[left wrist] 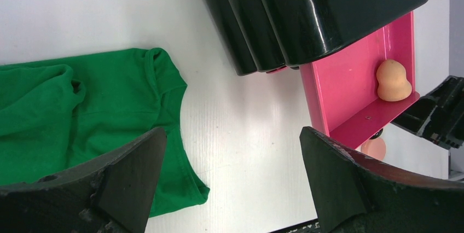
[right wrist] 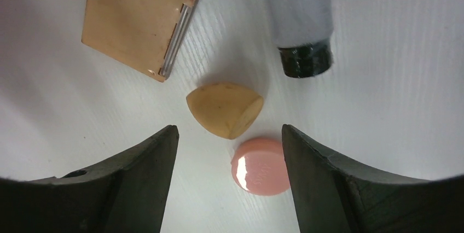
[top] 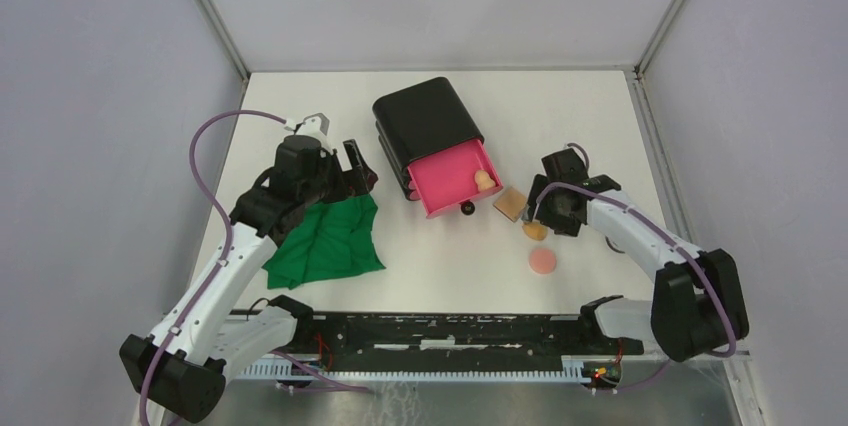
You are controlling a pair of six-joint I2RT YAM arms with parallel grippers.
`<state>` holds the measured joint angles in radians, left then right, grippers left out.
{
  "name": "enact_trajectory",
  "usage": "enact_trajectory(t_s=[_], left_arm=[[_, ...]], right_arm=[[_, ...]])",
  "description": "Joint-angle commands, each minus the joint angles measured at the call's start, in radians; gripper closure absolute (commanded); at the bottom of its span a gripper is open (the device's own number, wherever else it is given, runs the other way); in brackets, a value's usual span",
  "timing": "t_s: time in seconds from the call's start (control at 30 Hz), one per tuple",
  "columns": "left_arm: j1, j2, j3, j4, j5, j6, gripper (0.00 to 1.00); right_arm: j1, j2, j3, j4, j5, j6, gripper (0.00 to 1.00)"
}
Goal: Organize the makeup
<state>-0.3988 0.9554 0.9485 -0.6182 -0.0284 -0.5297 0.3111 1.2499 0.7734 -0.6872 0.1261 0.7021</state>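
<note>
Two right fingers (right wrist: pixel 145 184) stand wide apart and hold nothing. We see one orange sponge (right wrist: pixel 225 110) lying on the surface (right wrist: pixel 54 107) under the gap between them, with the pink puff (right wrist: pixel 261 166) just beside it. Our left fingers (left wrist: pixel 126 178) are spread too, empty, near the green cloth (left wrist: pixel 82 102).

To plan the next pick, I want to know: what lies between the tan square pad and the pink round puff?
An orange wedge-shaped sponge lies there; the right wrist view shows it best.
</note>
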Motion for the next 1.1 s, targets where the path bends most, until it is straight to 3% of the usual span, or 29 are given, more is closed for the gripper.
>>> enact_trajectory(t_s=[0.0,0.13,0.5,0.77,0.93,1.07], left_arm=[[0.005,-0.015,0.001,0.046,-0.014,0.016,0.01],[0.003,-0.021,-0.006,0.046,-0.017,0.014,0.01],[0.004,-0.02,-0.002,0.04,-0.022,0.016,0.01],[0.004,-0.014,-0.001,0.044,-0.023,0.018,0.01],[0.005,-0.012,-0.005,0.052,-0.018,0.012,0.01],[0.005,-0.009,-0.008,0.053,-0.021,-0.004,0.01]], right_arm=[[-0.002,0.07,-0.004,0.126,-0.064,0.001,0.24],[-0.002,0.13,-0.021,0.161,-0.078,0.015,0.29],[-0.003,0.033,-0.005,0.094,-0.026,0.003,0.65],[-0.001,-0.165,0.155,-0.067,0.007,-0.059,0.66],[0.018,-0.234,0.267,0.017,-0.127,-0.061,0.64],[0.168,-0.137,0.377,0.09,-0.118,-0.048,0.63]])
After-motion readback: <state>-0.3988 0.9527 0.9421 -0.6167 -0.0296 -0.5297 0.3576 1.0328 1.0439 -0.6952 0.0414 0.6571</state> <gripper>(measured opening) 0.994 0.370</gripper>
